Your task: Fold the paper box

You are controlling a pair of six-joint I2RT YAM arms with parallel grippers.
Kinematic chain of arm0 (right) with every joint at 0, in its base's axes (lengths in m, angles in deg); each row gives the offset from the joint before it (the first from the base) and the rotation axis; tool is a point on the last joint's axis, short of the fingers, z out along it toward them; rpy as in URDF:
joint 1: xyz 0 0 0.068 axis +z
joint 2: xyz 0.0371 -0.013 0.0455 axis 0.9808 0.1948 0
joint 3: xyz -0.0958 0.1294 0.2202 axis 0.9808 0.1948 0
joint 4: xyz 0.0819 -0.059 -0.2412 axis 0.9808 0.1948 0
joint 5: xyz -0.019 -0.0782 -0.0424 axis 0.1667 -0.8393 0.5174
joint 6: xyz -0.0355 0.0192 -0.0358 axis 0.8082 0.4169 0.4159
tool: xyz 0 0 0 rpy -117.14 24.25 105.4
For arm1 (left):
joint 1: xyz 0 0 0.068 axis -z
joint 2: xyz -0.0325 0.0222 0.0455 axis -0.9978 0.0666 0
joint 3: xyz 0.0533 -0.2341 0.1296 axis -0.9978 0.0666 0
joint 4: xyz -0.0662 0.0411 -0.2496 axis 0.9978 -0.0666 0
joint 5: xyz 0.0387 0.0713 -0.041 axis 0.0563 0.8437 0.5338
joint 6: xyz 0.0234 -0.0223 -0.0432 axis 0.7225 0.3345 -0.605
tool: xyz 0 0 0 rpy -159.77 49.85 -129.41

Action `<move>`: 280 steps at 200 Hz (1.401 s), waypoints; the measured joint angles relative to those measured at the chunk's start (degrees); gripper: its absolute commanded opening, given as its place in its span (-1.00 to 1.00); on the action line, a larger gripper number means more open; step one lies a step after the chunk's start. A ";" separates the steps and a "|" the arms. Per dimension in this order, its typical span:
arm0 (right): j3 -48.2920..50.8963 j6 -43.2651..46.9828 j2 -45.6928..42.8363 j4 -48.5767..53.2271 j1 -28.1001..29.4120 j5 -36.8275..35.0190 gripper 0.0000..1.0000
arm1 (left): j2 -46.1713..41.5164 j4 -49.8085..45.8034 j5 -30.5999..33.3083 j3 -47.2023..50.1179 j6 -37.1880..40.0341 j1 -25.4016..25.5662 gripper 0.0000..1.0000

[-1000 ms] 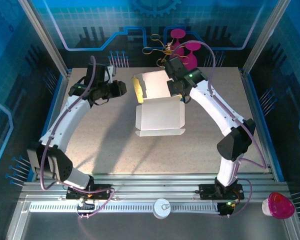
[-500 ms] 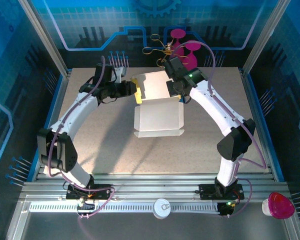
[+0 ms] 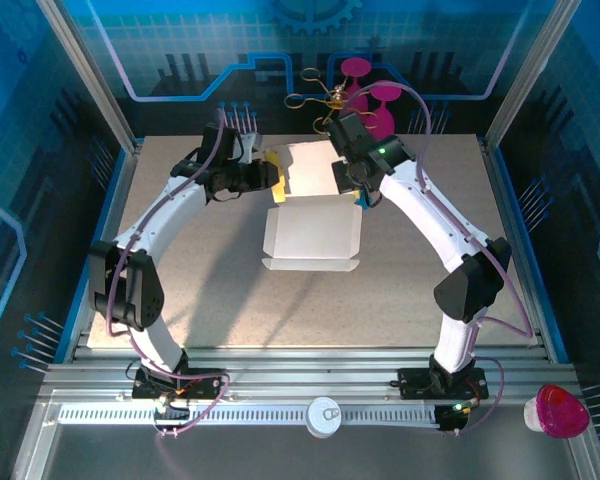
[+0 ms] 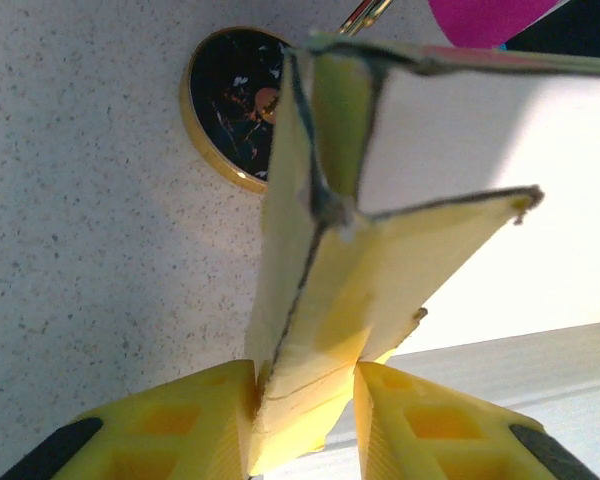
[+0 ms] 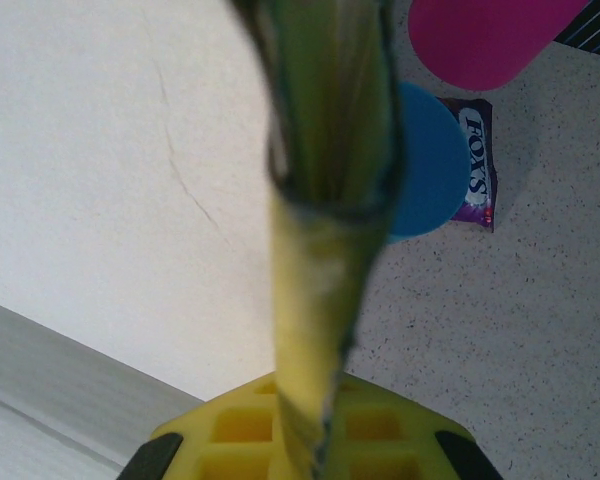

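Observation:
The paper box point(image 3: 311, 235) lies half-formed in the middle of the table, white inside up, its back panel point(image 3: 306, 168) raised. My left gripper point(image 3: 272, 181) is at the box's back left corner. In the left wrist view, the left gripper point(image 4: 305, 420) is part open, with a folded yellow side flap point(image 4: 325, 300) between its pads. My right gripper point(image 3: 354, 187) is at the back right corner. In the right wrist view, the right gripper point(image 5: 315, 440) is shut on the thin yellow edge of a wall point(image 5: 320, 250), seen end-on.
A gold-rimmed black disc point(image 4: 232, 100) lies on the table just behind the left flap. A purple snack packet point(image 5: 477, 170), a blue disc point(image 5: 430, 170) and magenta shapes point(image 3: 370, 92) sit at the back right. A pink cup point(image 3: 557, 411) stands on the front rail.
My left arm has swung right to the box's back left corner and brought its part-open gripper around the yellow flap. The box has shifted slightly left and nearer. The right gripper has kept its hold.

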 measured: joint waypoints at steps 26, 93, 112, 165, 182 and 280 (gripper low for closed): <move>0.00 0.00 -0.02 0.02 0.00 0.00 -1.00 | 1.33 -1.42 1.92 -1.99 1.01 0.87 -0.56; -0.02 0.04 -0.02 0.04 -0.33 0.07 -1.00 | 3.30 -4.85 8.37 -4.72 2.62 2.45 -0.62; -0.02 0.07 -0.02 0.04 -0.33 0.66 -1.00 | 3.30 -4.98 8.63 -4.72 3.02 2.54 -0.41; 0.00 0.07 -0.02 0.02 -0.33 1.95 -1.00 | 3.69 -5.01 8.70 -5.29 3.50 2.64 -0.37; -0.02 0.07 -0.02 0.00 -0.33 1.97 -1.00 | 4.13 -4.98 8.74 -5.70 3.78 2.64 -0.54; -0.02 -0.15 -0.02 0.07 -0.52 2.23 -1.00 | 4.79 -8.00 14.86 -7.48 3.67 3.96 -1.00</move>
